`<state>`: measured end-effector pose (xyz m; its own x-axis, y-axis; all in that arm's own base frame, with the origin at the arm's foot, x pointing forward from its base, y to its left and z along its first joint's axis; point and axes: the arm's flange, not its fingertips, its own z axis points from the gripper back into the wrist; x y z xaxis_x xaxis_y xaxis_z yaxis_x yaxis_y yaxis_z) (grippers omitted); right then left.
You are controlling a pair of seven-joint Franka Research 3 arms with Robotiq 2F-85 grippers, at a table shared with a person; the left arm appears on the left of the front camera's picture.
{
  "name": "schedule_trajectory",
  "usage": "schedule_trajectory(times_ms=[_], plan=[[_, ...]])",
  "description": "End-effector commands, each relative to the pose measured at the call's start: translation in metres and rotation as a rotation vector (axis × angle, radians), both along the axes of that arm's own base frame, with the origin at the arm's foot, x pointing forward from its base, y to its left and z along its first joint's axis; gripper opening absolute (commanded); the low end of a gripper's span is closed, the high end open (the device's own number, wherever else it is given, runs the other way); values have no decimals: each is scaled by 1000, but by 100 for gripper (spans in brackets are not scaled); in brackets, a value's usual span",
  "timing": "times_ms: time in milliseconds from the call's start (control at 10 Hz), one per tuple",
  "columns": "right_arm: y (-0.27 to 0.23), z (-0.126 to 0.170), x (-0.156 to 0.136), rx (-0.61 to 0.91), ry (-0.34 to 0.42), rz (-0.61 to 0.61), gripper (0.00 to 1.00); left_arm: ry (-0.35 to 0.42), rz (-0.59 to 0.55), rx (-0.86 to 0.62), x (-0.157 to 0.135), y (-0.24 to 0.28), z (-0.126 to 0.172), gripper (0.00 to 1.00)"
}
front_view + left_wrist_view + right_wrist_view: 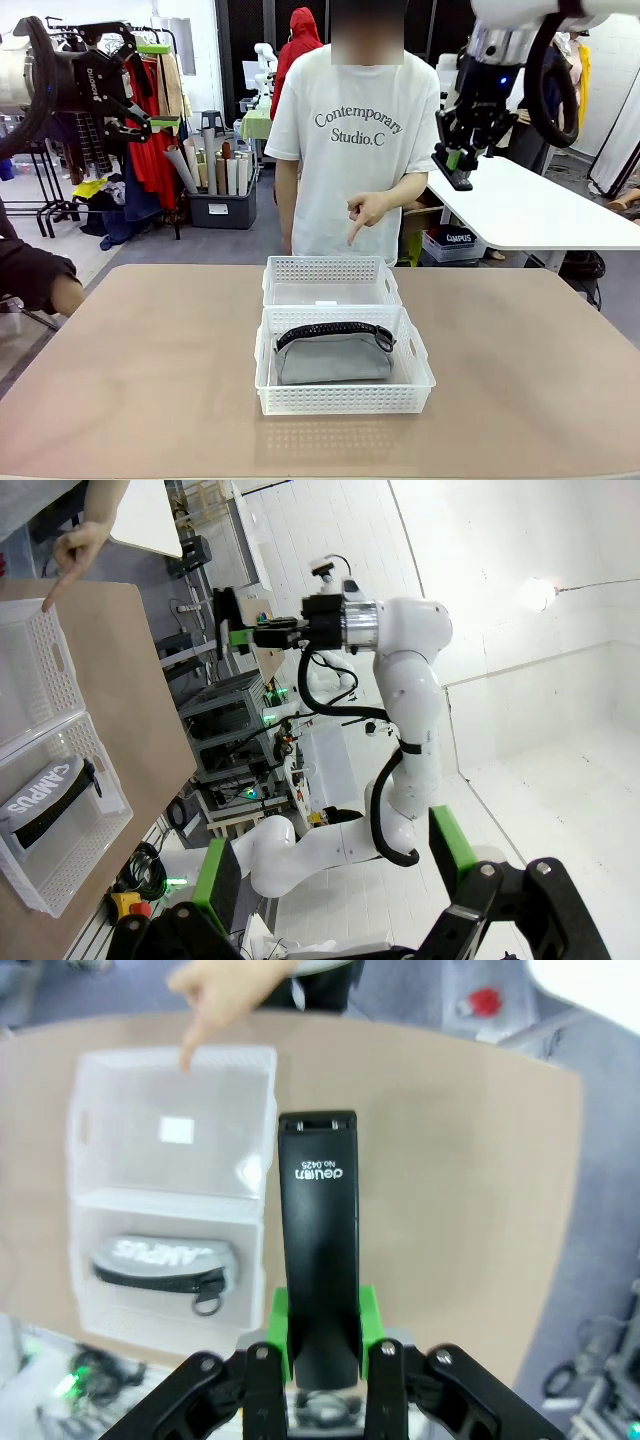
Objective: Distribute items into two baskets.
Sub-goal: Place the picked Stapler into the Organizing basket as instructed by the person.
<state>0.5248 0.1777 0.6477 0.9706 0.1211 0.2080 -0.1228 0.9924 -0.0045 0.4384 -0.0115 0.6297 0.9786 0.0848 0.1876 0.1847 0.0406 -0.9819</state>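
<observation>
table (pixel 120 380): tan top, two baskets touching end to end near its middle, closer to the far edge than to your edge.
near basket (pixel 345 400): holds the pouch.
far basket (pixel 330 285): same size, bare clear bottom; person's hand (pixel 368 212) points a finger down at it.
pouch (pixel 333 352): grey, soft fabric, sits upright in the near basket, zipper along its top. Looks light and floppy, would sag if you pinch it; already placed, so leave it.
right gripper (pixel 456 168): raised high over the table's far right, fingers clamped on the stapler.
stapler (pixel 318 1250): black, stiff, smooth hard shell, likely a bit slippery. You hold it by one end between the pads, the body sticking out lengthwise; keep the squeeze across its narrow sides.
left gripper (pixel 150 85): up at far left, fingers spread wide, nothing in them.
next: judging by the finger, the stapler probably goes in the far basket.
</observation>
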Motion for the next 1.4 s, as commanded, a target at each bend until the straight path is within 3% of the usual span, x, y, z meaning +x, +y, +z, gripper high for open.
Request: schedule_trajectory(times_ms=[0, 200, 400, 700, 900, 1100, 1300], plan=[[21, -1, 29, -135, 21, 147, 0, -1, 2, -1, -2, 0, 0, 100], [48, -21, 43, -190, 109, 410, 0, -1, 2, -1, -2, 0, 0, 100], [70, -43, 50, -254, 145, 613, 0, -1, 2, -1, -2, 0, 0, 100], [104, -74, 56, -295, 59, 849, 0, -1, 2, -1, -2, 0, 0, 100], [111, -84, 50, -325, 68, 927, 0, -1, 2, -1, -2, 0, 0, 100], [105, -70, 49, -255, 70, 832, 0, -1, 2, -1, -2, 0, 0, 100], [118, -87, 53, -292, 87, 899, 0, -1, 2, -1, -2, 0, 0, 100]])
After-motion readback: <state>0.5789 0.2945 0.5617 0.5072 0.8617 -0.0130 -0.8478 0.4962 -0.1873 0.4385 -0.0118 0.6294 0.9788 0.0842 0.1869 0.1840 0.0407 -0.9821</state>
